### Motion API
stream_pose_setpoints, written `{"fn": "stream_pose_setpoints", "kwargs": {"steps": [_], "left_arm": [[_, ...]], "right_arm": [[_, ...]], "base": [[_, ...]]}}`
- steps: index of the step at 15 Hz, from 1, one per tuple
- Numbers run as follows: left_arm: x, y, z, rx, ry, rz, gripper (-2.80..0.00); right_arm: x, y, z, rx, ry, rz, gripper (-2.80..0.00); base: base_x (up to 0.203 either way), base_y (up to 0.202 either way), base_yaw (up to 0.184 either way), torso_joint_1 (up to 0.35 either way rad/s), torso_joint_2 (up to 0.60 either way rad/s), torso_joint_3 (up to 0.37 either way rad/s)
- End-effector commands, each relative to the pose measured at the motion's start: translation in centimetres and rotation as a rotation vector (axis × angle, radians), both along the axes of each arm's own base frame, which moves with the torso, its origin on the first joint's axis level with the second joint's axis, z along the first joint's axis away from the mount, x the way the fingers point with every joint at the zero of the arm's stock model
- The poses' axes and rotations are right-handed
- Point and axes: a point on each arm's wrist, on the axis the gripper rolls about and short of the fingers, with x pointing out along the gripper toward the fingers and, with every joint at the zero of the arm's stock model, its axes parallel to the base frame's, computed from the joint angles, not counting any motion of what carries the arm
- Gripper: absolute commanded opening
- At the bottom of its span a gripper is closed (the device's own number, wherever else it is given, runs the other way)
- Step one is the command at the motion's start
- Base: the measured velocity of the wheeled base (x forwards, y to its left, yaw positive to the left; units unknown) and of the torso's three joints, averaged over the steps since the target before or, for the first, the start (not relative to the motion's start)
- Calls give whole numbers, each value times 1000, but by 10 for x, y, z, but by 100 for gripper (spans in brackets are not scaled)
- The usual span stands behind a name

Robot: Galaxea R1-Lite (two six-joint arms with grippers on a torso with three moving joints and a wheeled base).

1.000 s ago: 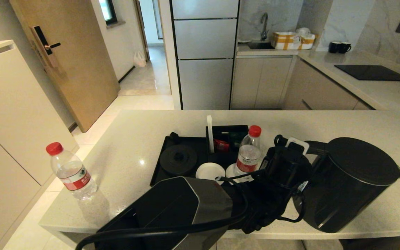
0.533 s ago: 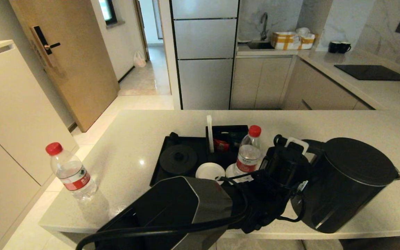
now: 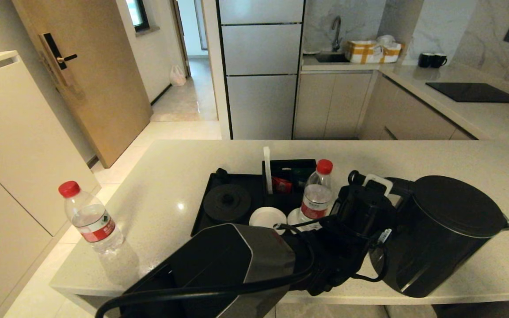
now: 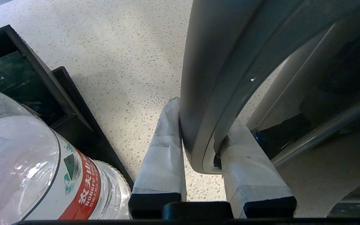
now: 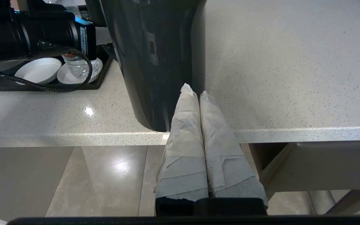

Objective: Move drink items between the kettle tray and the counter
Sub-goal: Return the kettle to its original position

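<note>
- a bottle (image 3: 93, 223) with a red cap stood upright alone on the counter (image 3: 170, 176), near its left front corner, well apart from everything else.
- the tray (image 3: 205, 212) lay on the middle of the counter, with a round black disc (image 3: 227, 202) on its left part, a small box (image 3: 287, 176) of sachets at its back, and two white coasters (image 3: 267, 217) along its front edge.
- a second bottle (image 3: 317, 194) stood upright at the tray's right end, its long axis vertical and its cap up; in the left wrist view it sat just beside the fingers, not between them.
- the left gripper (image 4: 198, 147) reached across from the left to the kettle handle (image 4: 211, 78). its two padded fingers (image 4: 164, 156) were pinching the handle's loop, one pad on the outer face and the other inside the loop, both touching it.
- the kettle (image 3: 444, 234) was just right of the tray, near the counter's front edge. its body stood upright, lid up, with the handle on the side towards the tray and the spout pointing right, away from the tray.
- the right gripper (image 5: 195, 93) hung higher than the counter top, near its front edge, close to the kettle, its wrapped fingers pressed together on nothing.
</note>
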Motion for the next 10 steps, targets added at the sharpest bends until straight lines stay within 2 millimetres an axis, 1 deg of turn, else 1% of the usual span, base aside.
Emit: {"fn": "stream_pose_setpoints", "kwargs": {"steps": [1,2,3,4,7,9,10], "left_arm": [[0,1,5,-10,-7,2,-280],[0,1,6,-13,-9,2,-280],[-2,3,22,-40,-24,2,-280],[-3,5,31,-55,-32,2,-280],[-4,6,37,-65,-38,1,-280],[-5,9,48,-76,-45,2,-280],[-5,10,49,-74,-44,3,-280]], "right_arm": [[0,0,0,0,-1,0,-280],[0,0,0,0,1,0,-280],[0,0,0,0,-1,0,-280],[0,0,0,0,1,0,-280],[0,0,0,0,1,0,-280],[0,0,0,0,1,0,-280],[0,0,0,0,1,0,-280]], "base": [[0,0,0,0,0,0],[0,0,0,0,0,0],[0,0,0,0,0,0],[0,0,0,0,0,0],[0,0,0,0,0,0],[0,0,0,0,0,0],[0,0,0,0,0,0]]}}
